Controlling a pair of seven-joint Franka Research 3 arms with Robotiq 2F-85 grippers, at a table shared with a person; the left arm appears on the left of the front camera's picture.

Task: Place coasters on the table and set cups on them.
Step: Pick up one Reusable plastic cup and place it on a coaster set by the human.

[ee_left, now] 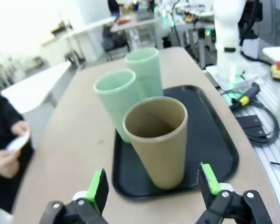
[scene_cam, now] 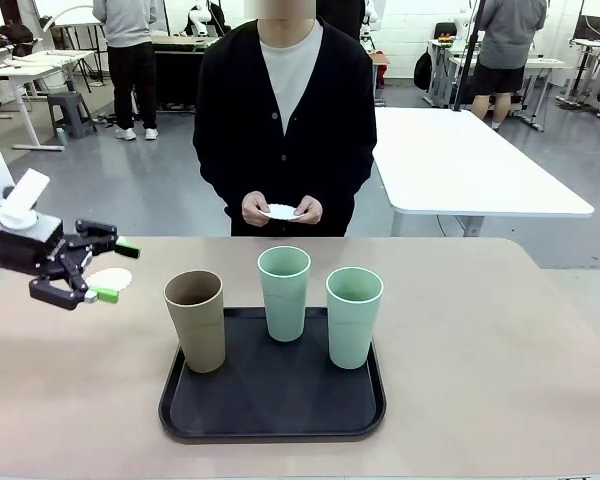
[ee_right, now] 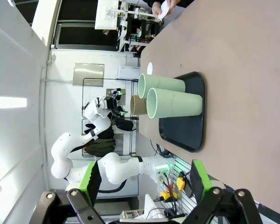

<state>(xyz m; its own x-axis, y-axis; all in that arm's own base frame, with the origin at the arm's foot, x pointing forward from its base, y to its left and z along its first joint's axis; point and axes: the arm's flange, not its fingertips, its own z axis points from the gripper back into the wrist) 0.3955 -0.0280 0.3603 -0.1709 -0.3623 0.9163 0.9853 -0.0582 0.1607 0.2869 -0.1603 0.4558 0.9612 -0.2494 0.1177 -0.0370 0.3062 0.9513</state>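
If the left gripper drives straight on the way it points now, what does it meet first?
Probably the tan cup on the black tray, centred ahead of the open left gripper; how far off is unclear.

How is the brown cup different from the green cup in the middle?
The tan-brown matte tumbler is brown; the middle mint-green matte tumbler is green. The brown one stands at the black tray's left edge, nearer the robot; the green one stands toward its far edge. Both stand upright, same shape.

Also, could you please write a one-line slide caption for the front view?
Open left gripper hovers by a coaster on the table; one brown cup and two green cups stand on a black tray.
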